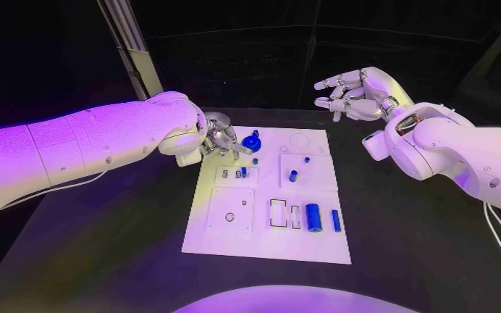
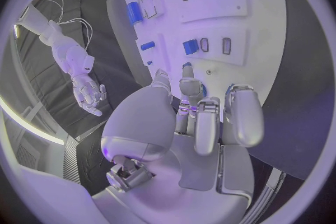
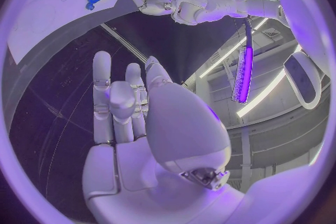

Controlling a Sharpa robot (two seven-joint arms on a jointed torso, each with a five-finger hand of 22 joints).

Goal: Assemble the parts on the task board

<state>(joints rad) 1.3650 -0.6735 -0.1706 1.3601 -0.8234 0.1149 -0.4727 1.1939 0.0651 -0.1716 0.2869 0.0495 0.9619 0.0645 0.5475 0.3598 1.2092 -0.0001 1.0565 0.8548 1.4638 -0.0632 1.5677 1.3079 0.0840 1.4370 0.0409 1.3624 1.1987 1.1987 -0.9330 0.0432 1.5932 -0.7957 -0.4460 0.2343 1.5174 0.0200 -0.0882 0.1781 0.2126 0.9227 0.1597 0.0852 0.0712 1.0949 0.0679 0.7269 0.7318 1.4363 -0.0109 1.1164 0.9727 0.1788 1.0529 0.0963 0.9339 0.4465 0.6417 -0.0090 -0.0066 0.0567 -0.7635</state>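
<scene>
- My left hand at board's 11 o'clock corner, fingers curled beside the blue knob; whether it grips, cannot tell.
- My right hand raised off the bench, at 1 o'clock from the board, fingers apart, empty.
- Blue cylinder lies near board's 5 o'clock.

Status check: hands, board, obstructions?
Left robot hand at round blue part, grip unclear. Right robot hand raised, empty. White task board partly covered by left hand at far left corner.

1. The left hand sits low over the task board's far left corner, beside the blue knob.
2. The right hand hangs well off the board, beyond its far right corner.
3. Bare black table flanks the board.
</scene>
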